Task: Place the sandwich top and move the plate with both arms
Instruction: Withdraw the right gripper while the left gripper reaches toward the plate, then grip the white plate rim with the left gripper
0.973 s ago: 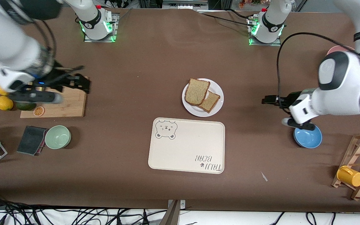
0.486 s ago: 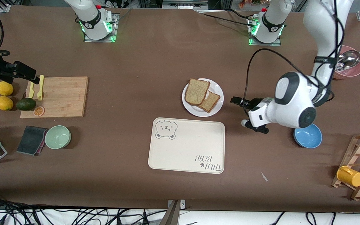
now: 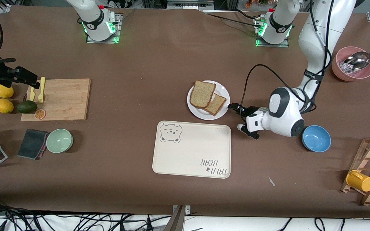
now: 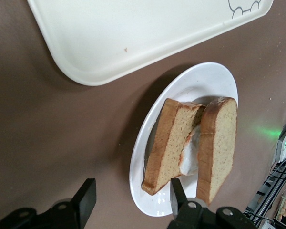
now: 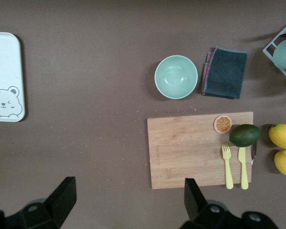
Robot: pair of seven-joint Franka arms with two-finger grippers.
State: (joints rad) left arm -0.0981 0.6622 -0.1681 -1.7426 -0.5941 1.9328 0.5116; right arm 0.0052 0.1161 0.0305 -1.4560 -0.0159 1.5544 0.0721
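Note:
The white plate (image 3: 222, 90) sits mid-table, just farther from the front camera than the tray. On it the light speckled sandwich top (image 3: 202, 94) leans over a darker slice (image 3: 216, 104); some egg white shows between them in the left wrist view. My left gripper (image 3: 235, 107) is low at the plate's rim on the left arm's side. It is open (image 4: 131, 202), with one finger over the plate (image 4: 148, 200), the other over bare table and the rim between them. My right gripper (image 3: 30, 79) hangs open and empty (image 5: 128, 198) high over the table beside the cutting board.
A cream bear tray (image 3: 191, 149) lies close to the plate. A blue bowl (image 3: 316, 138) sits beside the left arm's elbow. A pink bowl with a scoop (image 3: 352, 67) and a mug rack (image 3: 369, 170) are at that end. The cutting board (image 3: 63, 99), green bowl (image 3: 59, 140), lemons and avocado are at the right arm's end.
The left arm has swept in from over the blue bowl to the plate's rim, and its fingers have narrowed a little. The right arm pulled back off the cutting board, staying high.

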